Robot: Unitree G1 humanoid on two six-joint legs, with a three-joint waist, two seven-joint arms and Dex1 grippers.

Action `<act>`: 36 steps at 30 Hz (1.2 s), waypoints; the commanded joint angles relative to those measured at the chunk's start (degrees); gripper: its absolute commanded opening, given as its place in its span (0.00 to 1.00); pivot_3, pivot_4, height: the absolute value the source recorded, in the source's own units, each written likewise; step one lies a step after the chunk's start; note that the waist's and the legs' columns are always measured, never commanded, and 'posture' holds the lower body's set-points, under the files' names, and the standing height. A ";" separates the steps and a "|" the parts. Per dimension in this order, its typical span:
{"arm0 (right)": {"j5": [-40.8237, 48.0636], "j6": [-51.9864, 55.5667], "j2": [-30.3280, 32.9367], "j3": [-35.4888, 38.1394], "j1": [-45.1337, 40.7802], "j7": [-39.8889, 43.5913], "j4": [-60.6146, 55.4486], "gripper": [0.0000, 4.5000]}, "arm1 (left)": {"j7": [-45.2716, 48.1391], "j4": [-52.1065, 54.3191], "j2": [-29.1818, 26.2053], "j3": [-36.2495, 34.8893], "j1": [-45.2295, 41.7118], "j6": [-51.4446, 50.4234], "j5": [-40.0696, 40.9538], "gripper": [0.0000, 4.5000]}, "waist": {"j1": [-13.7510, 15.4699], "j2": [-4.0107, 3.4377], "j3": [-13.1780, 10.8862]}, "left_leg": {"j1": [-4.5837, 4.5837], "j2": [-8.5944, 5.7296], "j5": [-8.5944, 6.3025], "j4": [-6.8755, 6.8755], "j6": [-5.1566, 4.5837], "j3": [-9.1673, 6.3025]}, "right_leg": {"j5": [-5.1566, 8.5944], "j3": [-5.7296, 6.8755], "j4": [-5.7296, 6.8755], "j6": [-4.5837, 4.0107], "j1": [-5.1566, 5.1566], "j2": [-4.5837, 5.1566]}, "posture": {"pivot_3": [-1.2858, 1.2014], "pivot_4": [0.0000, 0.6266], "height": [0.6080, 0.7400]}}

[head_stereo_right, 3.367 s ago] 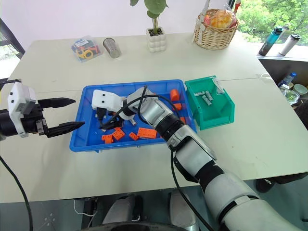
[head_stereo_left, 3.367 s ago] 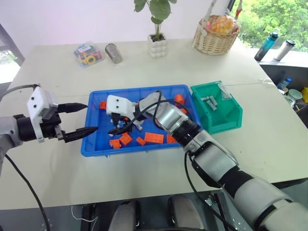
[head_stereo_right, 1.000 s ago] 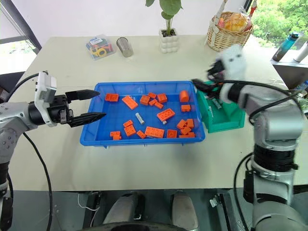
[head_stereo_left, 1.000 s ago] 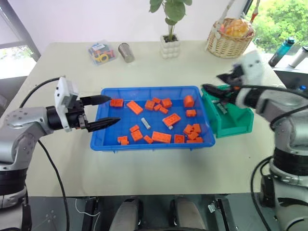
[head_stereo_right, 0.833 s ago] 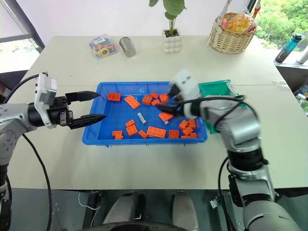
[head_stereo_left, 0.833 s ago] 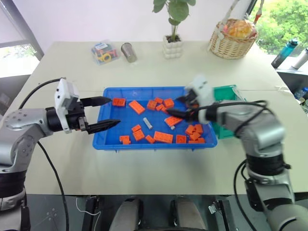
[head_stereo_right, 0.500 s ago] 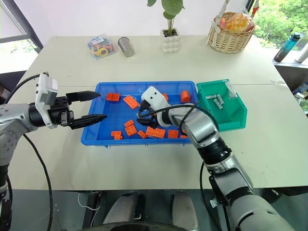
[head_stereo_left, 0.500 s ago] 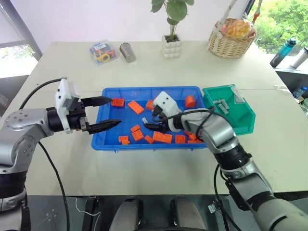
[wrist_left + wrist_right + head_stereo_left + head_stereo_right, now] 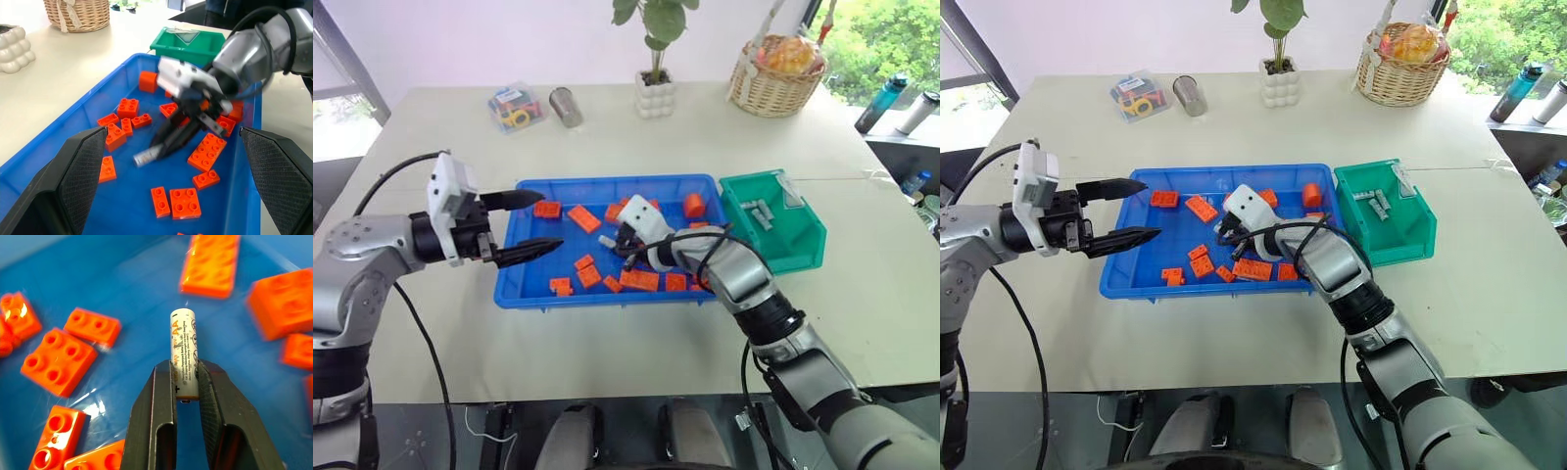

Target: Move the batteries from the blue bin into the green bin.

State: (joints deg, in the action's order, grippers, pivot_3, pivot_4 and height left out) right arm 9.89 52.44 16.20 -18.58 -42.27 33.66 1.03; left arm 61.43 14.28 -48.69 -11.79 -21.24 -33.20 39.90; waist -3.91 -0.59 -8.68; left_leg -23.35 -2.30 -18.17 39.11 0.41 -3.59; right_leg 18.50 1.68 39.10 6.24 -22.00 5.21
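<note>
The blue bin (image 9: pixel 607 183) lies mid-table, scattered with orange bricks. My right gripper (image 9: pixel 186 368) reaches into its middle, shut on a white-grey battery (image 9: pixel 184 350) that sticks out past the fingertips, low over the bin floor. From the left wrist view the same battery (image 9: pixel 145 157) pokes out of the right gripper (image 9: pixel 164 147). The green bin (image 9: pixel 786 245) stands against the blue bin's right end, with a few batteries (image 9: pixel 760 211) inside. My left gripper (image 9: pixel 548 222) hangs open over the blue bin's left rim, holding nothing.
Orange bricks (image 9: pixel 640 280) surround the held battery. At the back of the table stand a wicker basket (image 9: pixel 775 83), a white plant pot (image 9: pixel 655 96), a metal cup (image 9: pixel 567 106) and a clear box (image 9: pixel 510 106). Bottles (image 9: pixel 868 104) stand off the right edge.
My right arm swung left from the green bin, dropped into the blue bin and closed its fingers on the battery. The left arm moved a little to the right.
</note>
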 commanded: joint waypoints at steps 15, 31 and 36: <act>8.52 18.63 25.89 34.43 10.28 -1.97 -17.74 0.15 | 2.05 -3.68 3.64 3.74 -5.00 3.11 -2.34 1.00 | 1.33 0.00 0.00 | -0.02 0.04 -0.01 -0.01 -0.02 0.22 | 0.00 -0.01 -0.07 0.00 0.07 0.03 | 0.52 0.24 0.98; -2.13 -35.00 32.51 7.14 -7.40 32.84 8.03 0.76 | 3.00 -5.57 4.84 4.79 -8.35 4.25 -3.86 1.00 | 0.98 -0.01 -0.01 | -0.02 0.15 -0.01 0.02 -0.02 0.29 | 0.01 0.00 -0.90 0.01 0.32 -0.11 | 0.52 0.24 0.98; -9.64 -56.29 28.38 -1.18 -13.40 41.66 22.10 0.76 | 1.61 -2.59 4.56 3.50 -6.17 3.60 -3.19 1.00 | 1.19 0.00 -0.02 | -0.02 0.12 -0.01 0.08 -0.02 0.15 | 0.00 0.03 -0.92 0.01 0.34 -0.09 | 0.52 0.24 0.98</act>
State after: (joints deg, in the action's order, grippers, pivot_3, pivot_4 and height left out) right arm 2.54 2.93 44.72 -18.72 -53.27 72.83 20.17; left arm 63.49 8.97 -43.66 -6.28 -27.81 -29.76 35.71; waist -2.72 -0.59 -8.69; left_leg -23.37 -2.20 -18.17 39.20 0.39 -3.45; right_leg 18.51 1.71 38.17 6.24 -21.65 5.13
